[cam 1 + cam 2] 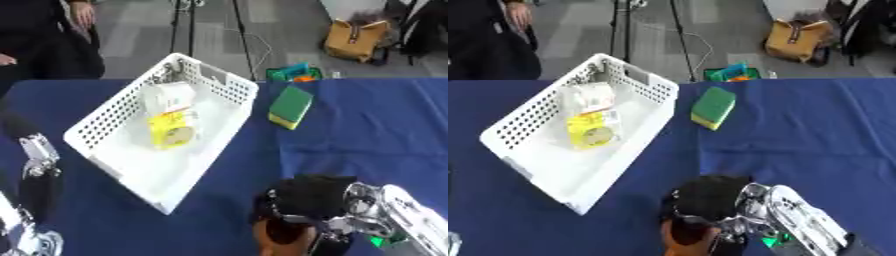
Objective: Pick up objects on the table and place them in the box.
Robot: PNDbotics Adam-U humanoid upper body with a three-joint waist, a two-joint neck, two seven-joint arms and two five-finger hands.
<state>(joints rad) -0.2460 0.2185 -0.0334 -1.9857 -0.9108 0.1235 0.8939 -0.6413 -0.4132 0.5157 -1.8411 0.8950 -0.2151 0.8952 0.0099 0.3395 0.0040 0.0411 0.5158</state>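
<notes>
A white perforated basket (112, 111) lies askew on the blue table (376, 130), left of centre. Inside it are a yellow packet (172, 130) and, behind that, a white packet (171, 96). To the basket's right, a green sponge with a yellow underside (290, 106) rests on the cloth. At the bottom edge, right of the basket's near corner, my right hand (311, 197) has its black fingers curled over a brown rounded object (282, 234); most of that object is hidden. My left arm (37, 167) shows at the lower left, and I cannot make out how its hand stands.
Just past the table's far edge sits a green and orange item (293, 73). On the floor behind are a tan bag (354, 39) and tripod legs (241, 35). A person sits at the far left corner, touching nothing.
</notes>
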